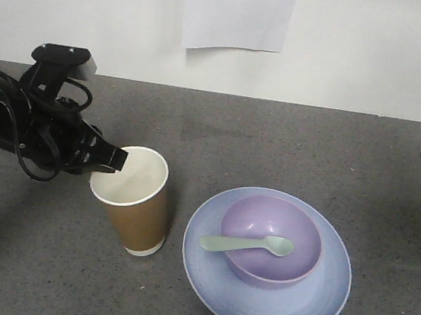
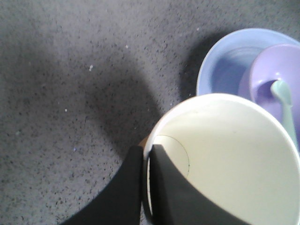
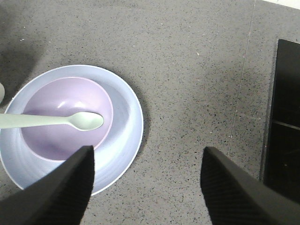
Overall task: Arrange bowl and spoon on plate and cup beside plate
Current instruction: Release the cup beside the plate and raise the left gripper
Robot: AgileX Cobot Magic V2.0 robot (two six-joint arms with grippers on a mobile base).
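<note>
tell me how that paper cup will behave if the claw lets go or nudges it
The cup is tall, empty and narrower at its base, so it probably tips easily. Its thin paper wall likely dents where the left claw pinches the rim. Being round, it could roll if it falls.

No text, label, brand, number or sign is showing legibly in any view. The sheet of paper hanging on the wall is appearing blank, the cup is showing a plain brown side and a plain white inside, and the plate, bowl and spoon are carrying no markings.
</note>
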